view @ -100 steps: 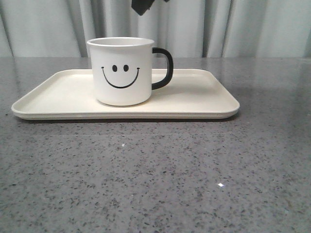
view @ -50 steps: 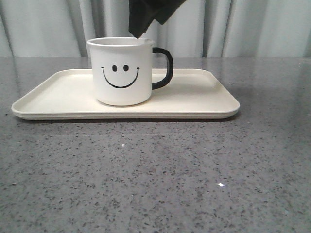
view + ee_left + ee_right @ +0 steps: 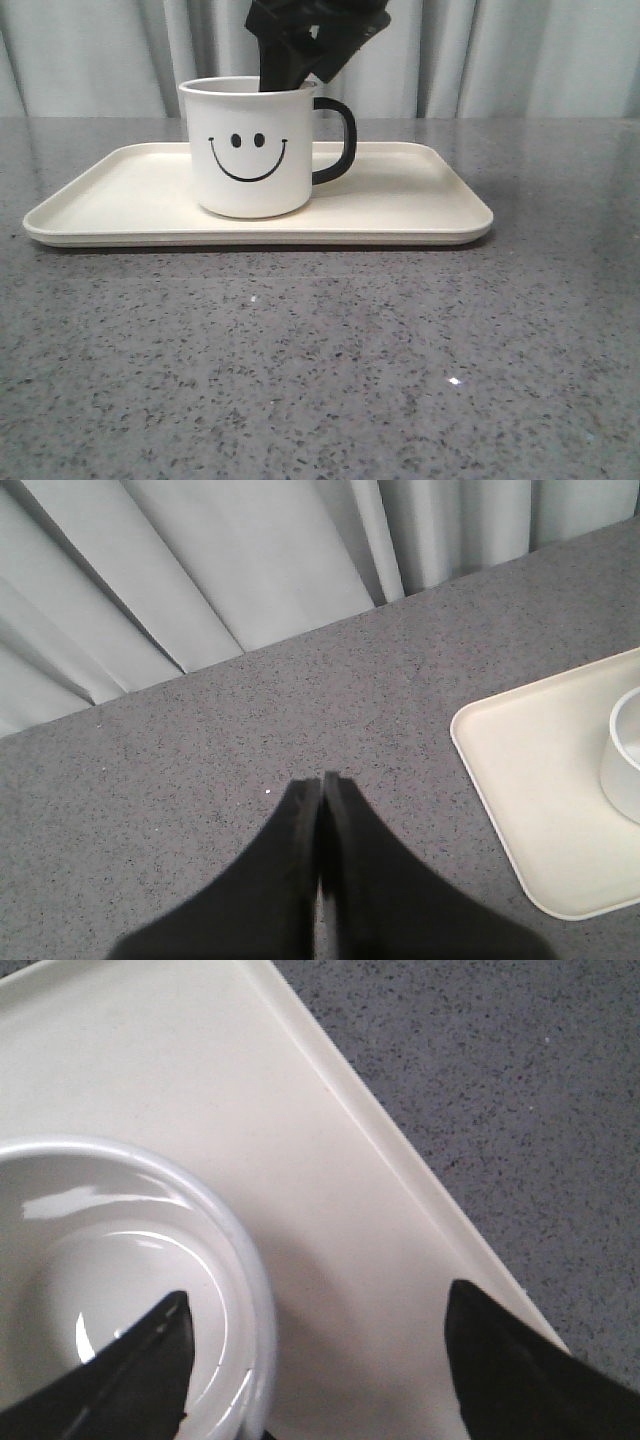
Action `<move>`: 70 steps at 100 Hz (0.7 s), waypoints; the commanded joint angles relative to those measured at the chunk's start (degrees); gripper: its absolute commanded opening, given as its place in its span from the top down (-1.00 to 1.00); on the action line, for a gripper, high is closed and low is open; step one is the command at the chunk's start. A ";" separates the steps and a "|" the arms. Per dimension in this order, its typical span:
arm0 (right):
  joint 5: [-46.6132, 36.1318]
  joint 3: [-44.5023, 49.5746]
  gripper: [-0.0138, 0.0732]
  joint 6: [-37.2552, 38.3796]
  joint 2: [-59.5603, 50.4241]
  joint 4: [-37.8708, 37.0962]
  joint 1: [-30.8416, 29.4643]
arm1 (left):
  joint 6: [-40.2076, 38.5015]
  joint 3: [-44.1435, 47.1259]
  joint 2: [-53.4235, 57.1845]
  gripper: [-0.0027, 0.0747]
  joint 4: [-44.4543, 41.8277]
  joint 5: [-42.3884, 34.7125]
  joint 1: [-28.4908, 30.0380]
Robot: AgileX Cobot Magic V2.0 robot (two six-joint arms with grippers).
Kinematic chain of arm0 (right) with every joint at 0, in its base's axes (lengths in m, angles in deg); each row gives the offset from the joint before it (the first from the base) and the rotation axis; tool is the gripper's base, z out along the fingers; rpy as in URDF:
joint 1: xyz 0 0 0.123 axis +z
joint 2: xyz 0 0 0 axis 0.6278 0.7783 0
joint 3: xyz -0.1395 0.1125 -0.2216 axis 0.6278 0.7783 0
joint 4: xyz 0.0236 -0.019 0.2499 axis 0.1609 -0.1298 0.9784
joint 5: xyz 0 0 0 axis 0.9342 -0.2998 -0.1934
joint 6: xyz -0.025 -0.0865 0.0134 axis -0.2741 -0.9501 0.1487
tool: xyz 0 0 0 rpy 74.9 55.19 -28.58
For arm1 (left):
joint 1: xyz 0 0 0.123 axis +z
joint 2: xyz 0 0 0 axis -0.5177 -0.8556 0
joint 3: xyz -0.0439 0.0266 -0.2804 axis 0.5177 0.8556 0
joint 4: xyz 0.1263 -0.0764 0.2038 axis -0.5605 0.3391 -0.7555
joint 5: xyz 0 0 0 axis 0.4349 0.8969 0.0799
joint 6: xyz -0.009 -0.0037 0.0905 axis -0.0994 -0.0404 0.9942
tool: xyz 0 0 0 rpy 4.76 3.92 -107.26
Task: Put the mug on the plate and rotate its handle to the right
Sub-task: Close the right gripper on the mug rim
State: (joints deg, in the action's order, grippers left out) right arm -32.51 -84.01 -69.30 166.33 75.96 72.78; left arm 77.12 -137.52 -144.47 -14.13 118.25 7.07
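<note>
Mug upright on cream plate, directly below right gripper, smiley face toward the camera, black handle out on the right side. Right gripper spread wide, one finger over the mug's mouth, the other outside the rim above the plate. Left gripper pressed closed, holding nothing, over speckled grey worktop, plate corner off to its side.

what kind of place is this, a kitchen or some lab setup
Likely a lab or test setup, not a kitchen: a bare speckled grey table, a plain grey curtain behind it, and only a mug on a plate.
</note>
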 commanded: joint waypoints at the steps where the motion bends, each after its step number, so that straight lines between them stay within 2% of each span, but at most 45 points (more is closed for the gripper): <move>1: -2.92 -1.90 -0.53 -0.51 -2.84 0.63 -0.01 | -0.61 -1.17 0.45 0.98 -0.66 -1.23 -0.34; 47: -1.95 -1.90 -0.52 -0.46 -2.04 0.74 -0.01 | -0.61 -1.17 0.45 0.98 -0.66 -1.23 -0.34; 59: -0.70 -1.90 -0.27 -0.46 -1.26 0.74 -0.01 | -0.61 -1.17 0.45 0.98 -0.66 -1.23 -0.34; 70: -0.64 -1.90 0.21 -0.46 -1.29 0.85 -0.01 | -0.61 -1.17 0.45 0.98 -0.66 -1.23 -0.34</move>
State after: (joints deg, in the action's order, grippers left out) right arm -31.18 -84.01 -69.30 168.03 76.22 72.78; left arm 77.12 -137.52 -144.47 -14.13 118.25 7.07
